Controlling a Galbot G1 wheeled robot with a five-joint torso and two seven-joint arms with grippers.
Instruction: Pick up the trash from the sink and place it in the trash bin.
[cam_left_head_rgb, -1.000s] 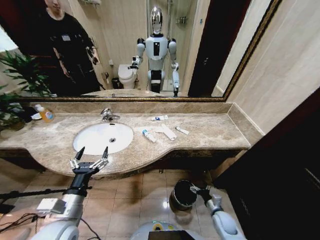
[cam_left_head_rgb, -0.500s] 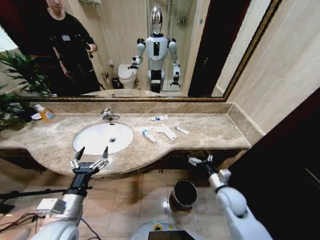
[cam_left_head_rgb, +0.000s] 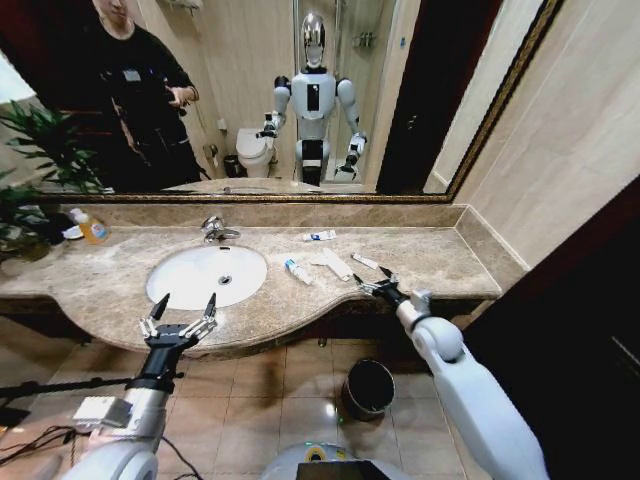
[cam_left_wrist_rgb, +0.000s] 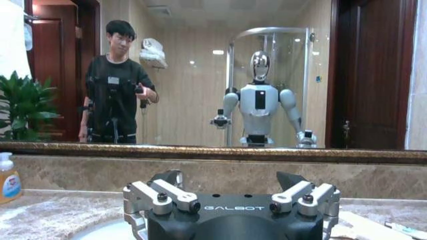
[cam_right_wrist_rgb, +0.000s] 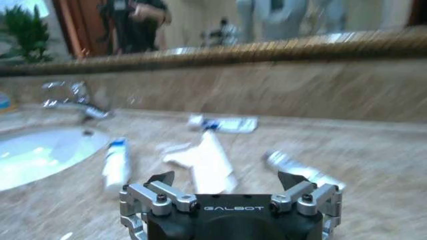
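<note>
Nearest to us, our left gripper (cam_left_head_rgb: 181, 310) hangs at the front edge of the brown marble counter (cam_left_head_rgb: 430, 262), in front of the oval white sink (cam_left_head_rgb: 206, 275), with its two black fingers spread wide and nothing between them. In the left wrist view the same gripper (cam_left_wrist_rgb: 232, 186) carries the white word GALBOT on its black body.

On the tiled floor below the counter, near our right arm, stands the small round dark trash bin with a shiny rim (cam_left_head_rgb: 368, 387).

Our right gripper (cam_left_head_rgb: 368, 280) reaches over the counter's front edge to the right of the basin, fingers spread apart and empty. Its wrist view also shows GALBOT on the body of the gripper (cam_right_wrist_rgb: 225, 179).

The trash lies on the counter just beyond those fingers, not in the basin. A flat white packet (cam_right_wrist_rgb: 208, 161) lies straight ahead between the fingertips. A white tube with a blue end (cam_right_wrist_rgb: 115, 161) lies beside the basin, and a small white tube (cam_right_wrist_rgb: 298, 170) sits by the other finger. Farther back is another white and blue tube (cam_right_wrist_rgb: 223, 123); its printing is too blurred to read.

A chrome faucet (cam_left_head_rgb: 214, 230) stands behind the basin.
</note>
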